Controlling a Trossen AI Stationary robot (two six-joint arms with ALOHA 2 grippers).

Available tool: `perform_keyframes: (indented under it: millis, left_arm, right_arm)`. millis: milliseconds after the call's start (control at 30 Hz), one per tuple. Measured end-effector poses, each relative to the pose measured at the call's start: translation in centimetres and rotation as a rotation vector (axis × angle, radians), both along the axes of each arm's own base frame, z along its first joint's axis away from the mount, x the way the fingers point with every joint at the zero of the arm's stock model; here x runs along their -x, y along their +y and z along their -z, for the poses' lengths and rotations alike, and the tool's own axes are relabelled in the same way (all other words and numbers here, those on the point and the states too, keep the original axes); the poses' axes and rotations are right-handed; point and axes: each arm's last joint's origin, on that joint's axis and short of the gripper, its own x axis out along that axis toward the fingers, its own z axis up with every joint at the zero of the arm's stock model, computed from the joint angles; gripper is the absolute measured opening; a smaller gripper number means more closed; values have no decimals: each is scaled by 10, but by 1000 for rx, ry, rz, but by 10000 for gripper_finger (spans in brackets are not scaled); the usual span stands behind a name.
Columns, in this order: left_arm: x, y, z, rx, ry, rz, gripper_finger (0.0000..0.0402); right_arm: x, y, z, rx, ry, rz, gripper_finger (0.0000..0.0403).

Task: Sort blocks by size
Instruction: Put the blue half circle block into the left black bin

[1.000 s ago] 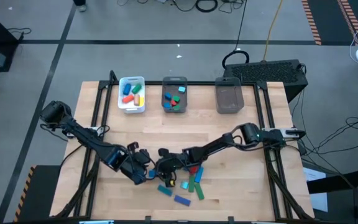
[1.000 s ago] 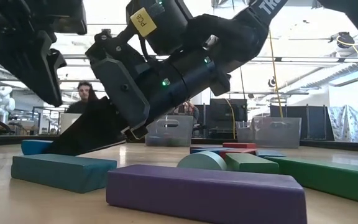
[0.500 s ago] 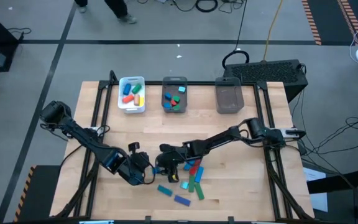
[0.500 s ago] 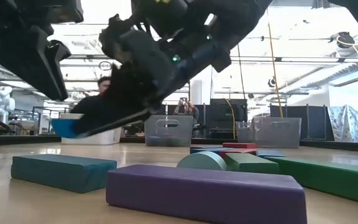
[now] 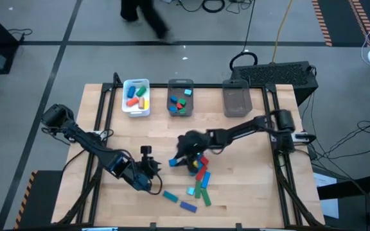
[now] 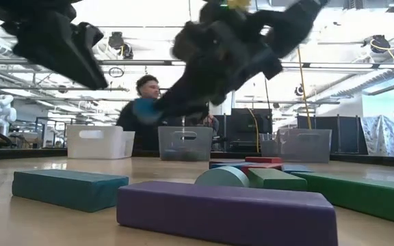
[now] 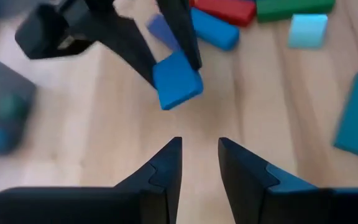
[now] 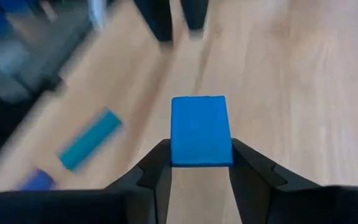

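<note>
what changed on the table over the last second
The right gripper, shut on a blue block, lifted it off the table and swung toward the bins. The left gripper, empty with a small gap between its fingers, shifted slightly. The loose blocks and the bins stayed put.

A robotics lab or research workshop. A wooden worktop [image 5: 172,131] in a black metal frame stands on a grey floor marked with tape lines, cables [image 5: 214,6] trailing across it. Across the room are exposed ceiling pipes, rows of monitors [image 6: 252,121], a white humanoid robot [image 6: 3,109], and a person [image 6: 146,89] standing behind.
</note>
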Motion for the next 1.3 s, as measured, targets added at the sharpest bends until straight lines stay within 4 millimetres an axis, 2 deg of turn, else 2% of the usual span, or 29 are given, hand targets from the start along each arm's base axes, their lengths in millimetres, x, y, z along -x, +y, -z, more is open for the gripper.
perform_keyframes:
  millis: [167,333,500,767,867,1100,1300]
  left_arm:
    - [-13,4,-7,-145,-84,86,107]
    - [-27,10,-17,-285,-167,197,107]
    - [-39,19,-23,-290,-214,281,128]
    - [-45,30,-23,-288,-207,281,226]
    - [-46,32,-24,-280,-212,284,251]
    - [-50,41,-24,-271,-208,264,257]
    - [-54,50,-26,-267,-227,225,250]
  right_arm:
    - [30,-16,2,-150,-140,23,119]
    - [43,-23,8,-262,-175,-21,119]
    - [44,-22,5,-286,-211,-52,119]
    - [43,-24,-1,-323,-260,-78,119]
    - [43,-29,-1,-336,-254,-58,119]
    - [42,-40,-8,-369,-314,-26,119]
    - [42,-42,-9,-376,-318,-21,119]
